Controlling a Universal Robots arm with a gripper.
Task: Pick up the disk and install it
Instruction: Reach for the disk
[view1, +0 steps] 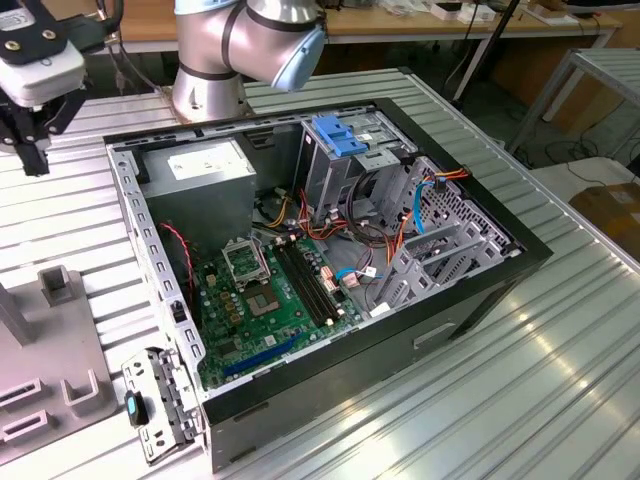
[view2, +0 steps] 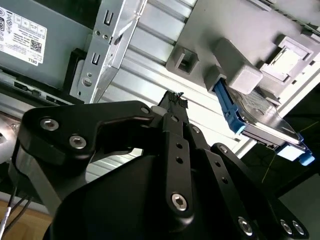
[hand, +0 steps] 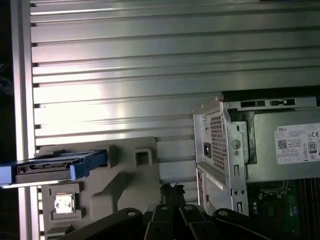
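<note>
Where the gripper (view1: 33, 150) hangs: above the ribbed metal table (view1: 560, 330), to the exterior view's left of the open computer case (view1: 330, 385), touching neither.
Claw: black fingers (view2: 176, 145) brought together at the tips in both wrist views, with nothing between them.
Disk (view2: 260, 120): dark grey slab in a bright blue carrier frame, seated in the grey fixture tray (view2: 235, 30). One end juts past the tray's edge. It is well apart from the gripper tips and untouched.
Disk, first wrist view (hand: 55, 165): seen edge-on as a thin slab, with blue frame ends at both sides.
Fixture tray: moulded grey block with raised posts and square pockets, lying on the table just beside the case.
Computer case: black shell, lying on its side with the side panel off and the interior exposed.
Power supply (view1: 195, 185): grey box in the case corner nearest the gripper.
Motherboard (view1: 270, 300): green, on the case floor, with memory slots running alongside the processor socket.
Blue bracket (view1: 345, 135): lighter blue plastic, on top of the metal drive cage at the far side of the case.
Cables (view1: 400, 235): orange, red and blue wires, looped between the drive cage and the motherboard.
Arm base (view1: 250, 45): silver joint with a pale blue cap, standing behind the case.
</note>
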